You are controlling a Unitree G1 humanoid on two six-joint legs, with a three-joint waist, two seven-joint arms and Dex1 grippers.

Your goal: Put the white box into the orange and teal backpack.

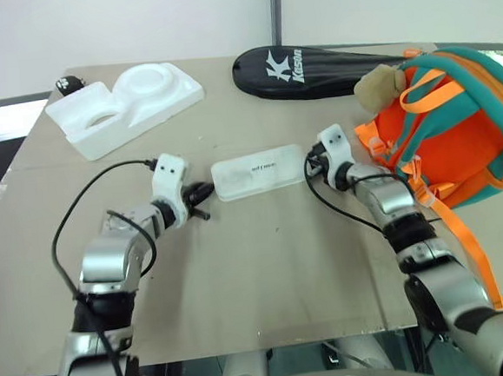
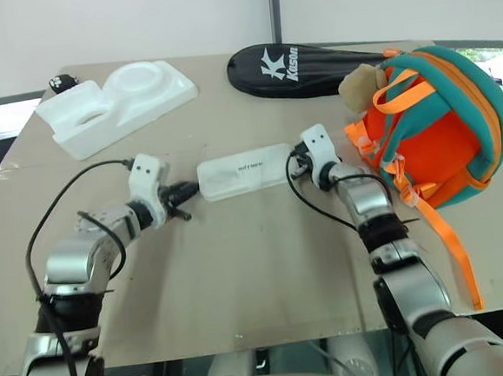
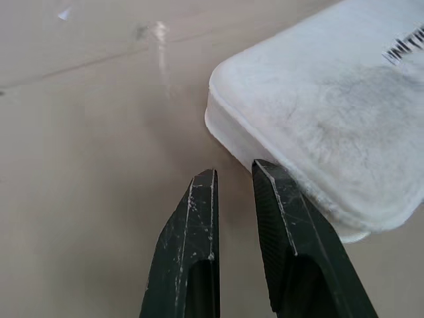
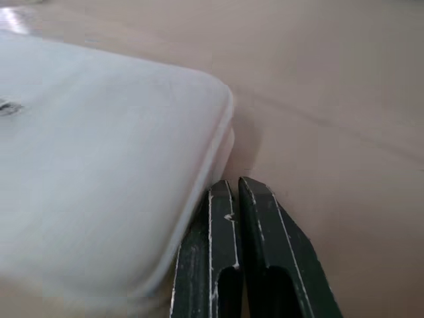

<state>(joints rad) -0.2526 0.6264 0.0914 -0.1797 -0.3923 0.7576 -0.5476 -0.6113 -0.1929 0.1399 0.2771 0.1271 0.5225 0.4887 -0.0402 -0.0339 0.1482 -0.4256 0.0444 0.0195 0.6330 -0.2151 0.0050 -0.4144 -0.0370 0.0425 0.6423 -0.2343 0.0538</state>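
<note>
The white box lies flat in the middle of the table, dark lettering up. My left gripper is at the box's left end, shut to a narrow slit with nothing between the fingers; one fingertip touches the box's rim. My right gripper is shut, and its tips press against the box's right end. The orange and teal backpack lies on the table's right side, just beyond my right arm, with a tan plush toy on it.
A white foam tray with round hollows sits at the back left, a small black object beside it. A black racket case lies along the back edge. Orange straps trail toward the table's front right edge.
</note>
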